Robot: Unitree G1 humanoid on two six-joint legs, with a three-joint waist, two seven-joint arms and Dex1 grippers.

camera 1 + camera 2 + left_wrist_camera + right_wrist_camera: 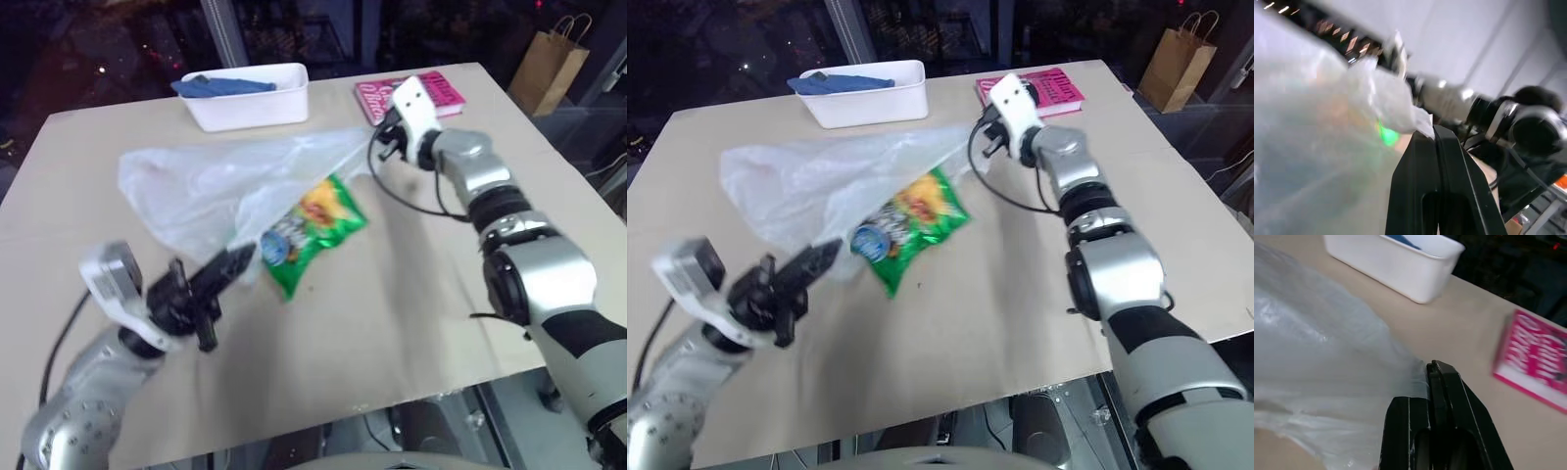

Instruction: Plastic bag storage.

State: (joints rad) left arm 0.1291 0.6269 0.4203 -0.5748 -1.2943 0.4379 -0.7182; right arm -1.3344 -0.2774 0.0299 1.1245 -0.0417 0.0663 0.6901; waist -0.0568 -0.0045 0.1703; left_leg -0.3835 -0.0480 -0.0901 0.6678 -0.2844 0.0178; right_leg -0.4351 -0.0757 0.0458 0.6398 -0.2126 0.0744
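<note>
Translucent white, the plastic bag (211,186) is stretched above the tan surface (392,323), each end pinched in a closed hand: left hand (235,262), right hand (377,147); a green chips packet (309,235) lies beneath it. Beyond, a white tub (250,103) holds blue cloth (220,85); a pink book (441,93) has unreadable lettering; a brown paper bag (551,64) stands on the dark floor.

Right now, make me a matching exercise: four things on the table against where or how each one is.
Things:
1. plastic bag
2. chips packet
3. white bin
4. pink book

States:
A. holds a blue cloth
B. flat at the table's far right corner
C. pinched at two ends by both grippers
D. lies partly under the bag

Pairs: 1-C, 2-D, 3-A, 4-B
</note>
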